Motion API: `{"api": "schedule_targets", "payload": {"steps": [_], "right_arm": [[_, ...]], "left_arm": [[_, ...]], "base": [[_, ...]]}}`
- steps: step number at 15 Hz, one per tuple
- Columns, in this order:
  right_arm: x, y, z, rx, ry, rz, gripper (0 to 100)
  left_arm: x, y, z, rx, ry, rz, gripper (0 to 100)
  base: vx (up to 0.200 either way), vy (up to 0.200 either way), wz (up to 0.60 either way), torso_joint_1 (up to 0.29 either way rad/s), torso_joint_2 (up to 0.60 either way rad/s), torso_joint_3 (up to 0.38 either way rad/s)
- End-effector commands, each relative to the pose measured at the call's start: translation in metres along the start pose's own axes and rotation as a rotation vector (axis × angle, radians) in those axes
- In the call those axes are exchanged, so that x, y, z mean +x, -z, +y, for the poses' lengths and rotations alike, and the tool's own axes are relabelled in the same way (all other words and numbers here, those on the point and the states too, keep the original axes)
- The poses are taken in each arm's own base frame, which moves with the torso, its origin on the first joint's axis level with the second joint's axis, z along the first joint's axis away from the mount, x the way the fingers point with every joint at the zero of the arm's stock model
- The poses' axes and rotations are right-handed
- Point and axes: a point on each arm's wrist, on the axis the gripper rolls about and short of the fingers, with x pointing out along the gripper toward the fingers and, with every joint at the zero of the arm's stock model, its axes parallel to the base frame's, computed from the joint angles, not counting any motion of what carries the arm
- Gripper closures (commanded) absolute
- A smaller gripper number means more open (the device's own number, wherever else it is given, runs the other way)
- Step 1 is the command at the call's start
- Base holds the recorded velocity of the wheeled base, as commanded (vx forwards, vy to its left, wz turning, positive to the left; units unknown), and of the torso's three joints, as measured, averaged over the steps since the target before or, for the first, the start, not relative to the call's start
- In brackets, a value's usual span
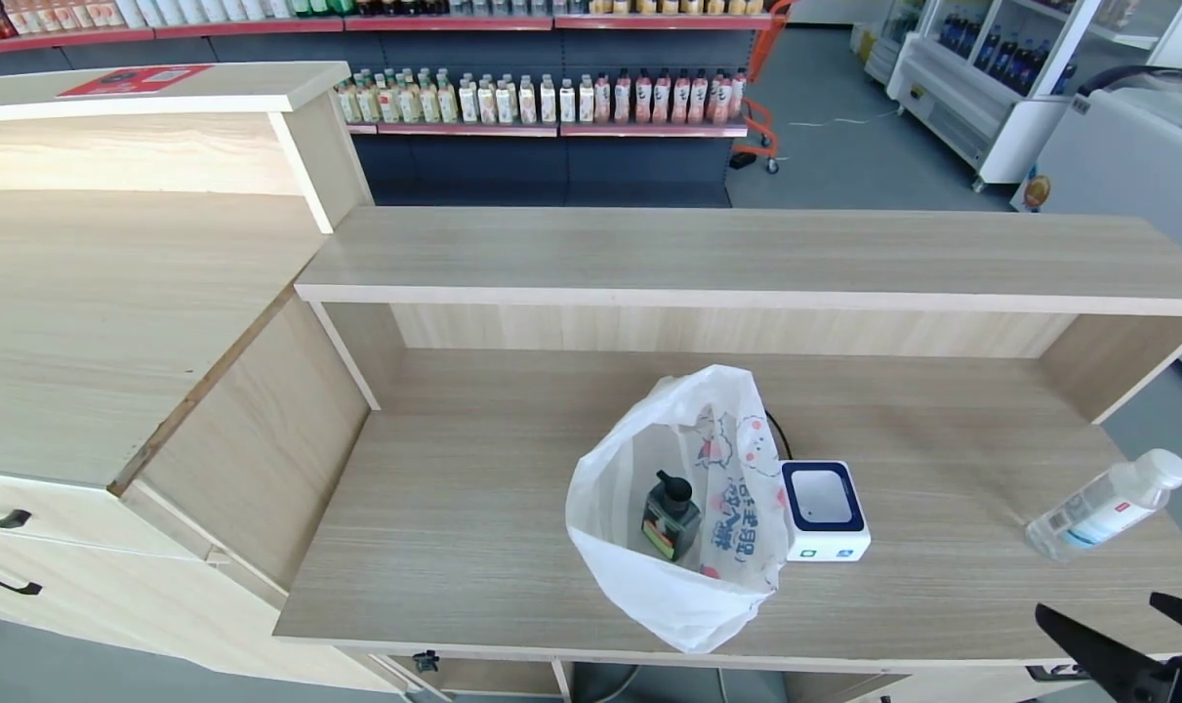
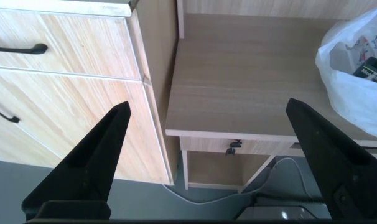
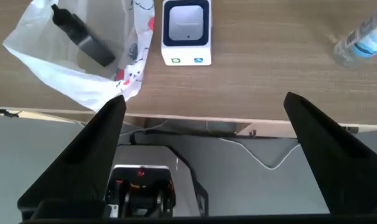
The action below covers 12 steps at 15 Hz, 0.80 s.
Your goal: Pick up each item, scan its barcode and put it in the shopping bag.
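Observation:
A white plastic shopping bag [image 1: 737,527] stands open on the wooden counter [image 1: 473,508], with a dark pump bottle [image 1: 671,517] inside it. Just right of the bag sits the white and navy scanner [image 1: 825,508]. A clear bottle with a white cap [image 1: 1103,506] stands upright near the counter's right edge. My right gripper [image 1: 1098,605] hangs open and empty past the counter's front edge, below that bottle. In the right wrist view the bag [image 3: 64,68], scanner [image 3: 187,31] and clear bottle [image 3: 366,40] lie beyond the open right gripper [image 3: 204,99]. My left gripper [image 2: 208,104] is open and empty, low before the counter's front left corner.
A raised shelf [image 1: 747,254] overhangs the back of the counter. A taller cabinet with drawers [image 1: 63,547] stands to the left. Bare counter lies left of the bag and between scanner and clear bottle. Store shelves with drinks [image 1: 551,98] line the room behind.

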Motion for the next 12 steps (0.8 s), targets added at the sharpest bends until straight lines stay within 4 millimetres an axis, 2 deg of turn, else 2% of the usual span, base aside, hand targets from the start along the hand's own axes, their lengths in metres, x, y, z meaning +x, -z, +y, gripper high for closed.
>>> {"api": "schedule_targets", "payload": {"steps": [1,3,5,12], "right_arm": [[-0.047,0.050,-0.008,0.024,0.051,-0.102,0],[-0.060,0.067,-0.009,0.025,0.045,-0.146,0],[-0.073,0.075,-0.009,0.025,0.043,-0.209,0],[-0.073,0.075,-0.011,0.017,0.252,-0.206,0]], "left_arm": [[0.000,0.000,0.000,0.000,-0.001,0.000,0],[0.000,0.000,0.000,0.000,-0.001,0.000,0],[0.000,0.000,0.000,0.000,-0.001,0.000,0],[0.000,0.000,0.000,0.000,-0.001,0.000,0]], "base": [[0.000,0.000,0.00,0.000,0.00,0.000],[0.000,0.000,0.00,0.000,0.00,0.000],[0.000,0.000,0.00,0.000,0.00,0.000],[0.000,0.000,0.00,0.000,0.00,0.000]]}}
